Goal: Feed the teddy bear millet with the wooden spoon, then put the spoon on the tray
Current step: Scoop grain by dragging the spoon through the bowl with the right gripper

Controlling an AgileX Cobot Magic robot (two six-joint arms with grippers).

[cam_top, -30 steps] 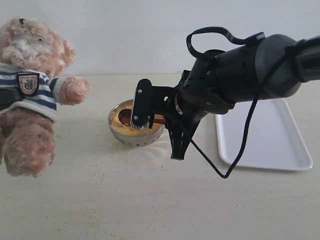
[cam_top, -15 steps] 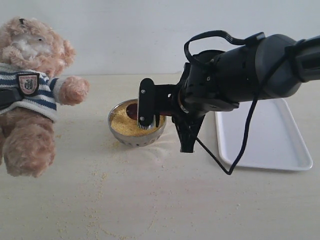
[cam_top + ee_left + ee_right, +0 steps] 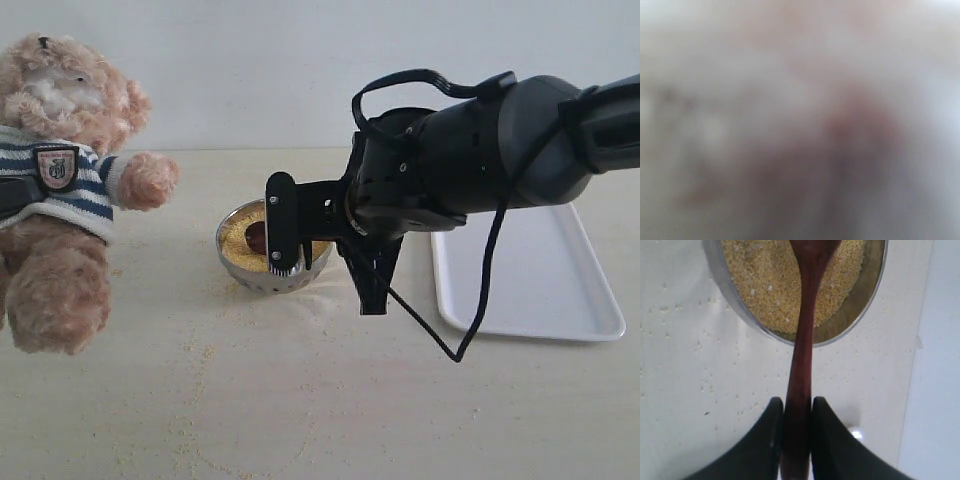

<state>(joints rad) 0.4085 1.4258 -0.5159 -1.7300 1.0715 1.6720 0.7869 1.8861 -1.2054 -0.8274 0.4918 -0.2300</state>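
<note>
Now my right gripper (image 3: 797, 406), pinching the wooden spoon (image 3: 806, 315) by its handle, has shifted only slightly and keeps the tip in the millet (image 3: 760, 285), so I judge it's scooping; the left gripper's view is pure blur, can't tell

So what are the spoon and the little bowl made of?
The wooden spoon looks like dark reddish-brown wood, smooth with a slight sheen. The bowl looks like metal, probably steel: its rim and wall are grey and shiny.
</note>
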